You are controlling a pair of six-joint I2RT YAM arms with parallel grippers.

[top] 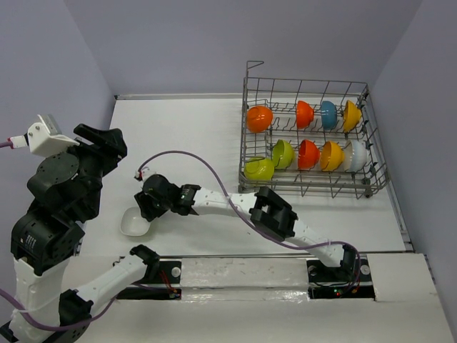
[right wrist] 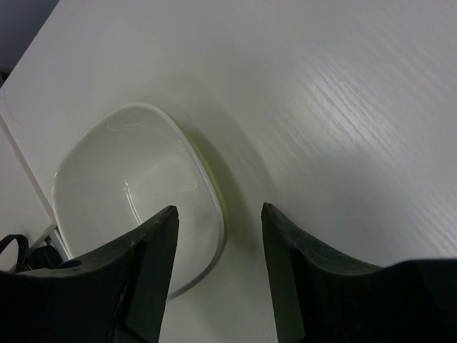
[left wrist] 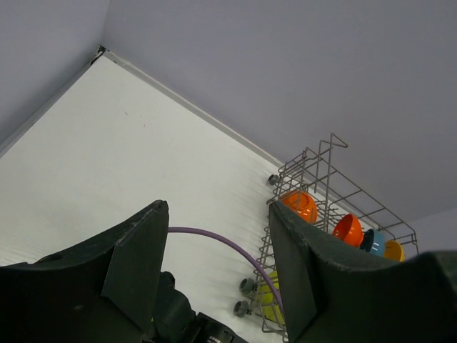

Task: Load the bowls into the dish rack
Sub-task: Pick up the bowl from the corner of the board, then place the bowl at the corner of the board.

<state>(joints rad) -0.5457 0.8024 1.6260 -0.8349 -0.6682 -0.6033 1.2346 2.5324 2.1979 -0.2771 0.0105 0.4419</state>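
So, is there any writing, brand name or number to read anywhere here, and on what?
No readable text in any view.
The white bowl, the coloured bowls and the dish rack: plain, no labels.
The left arm and the right arm: no marking that can be made out.

Bare table runs from the white squarish bowl across to the dish rack. I see the right arm reaching and the purple cable arcing over that lane. Left arm crowds the bowl's left side. Rack's two far rows are packed with bowls; near strip shows bare tines.
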